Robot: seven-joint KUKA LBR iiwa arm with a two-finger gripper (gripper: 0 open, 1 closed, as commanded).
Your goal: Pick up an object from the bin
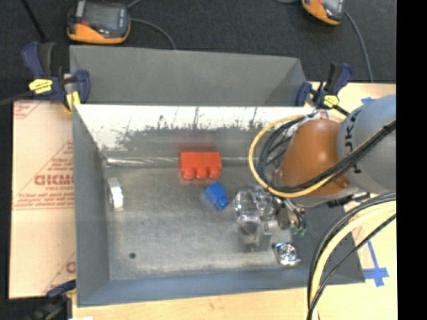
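Gripper [255,220] position: low over the right half of the grey metal bin [90,199], beneath the orange cover [308,153] on the wrist. Whether it is open or closed cannot be told from this view, and no object can be made out in its hold.

Contents, from front wall to far wall:

1. Small shiny silver lump [287,253]: lies near the front wall, just beside the gripper on its front-right side.
2. Small blue plastic block [216,196]: lies mid-floor, just beside the gripper on its left. It is one of the two closest objects and the likelier candidate. Whether the two touch cannot be told.
3. Pale silvery disc-like object [115,195]: lies against the left wall, well apart from the gripper.
4. Red plastic brick with three round studs [200,165]: lies nearest the far wall, studs facing the front.

Handling, blue block (judgement): probably light, rigid and smooth-sided, not fragile. It is likely to skid on the metal floor if pushed off-centre.

Orientation: the block lies skewed to the bin walls. Its long axis appears to run diagonally, from far-left to near-right.

Recommended hold: across the short dimension, on the two long flat sides, centred along the length.
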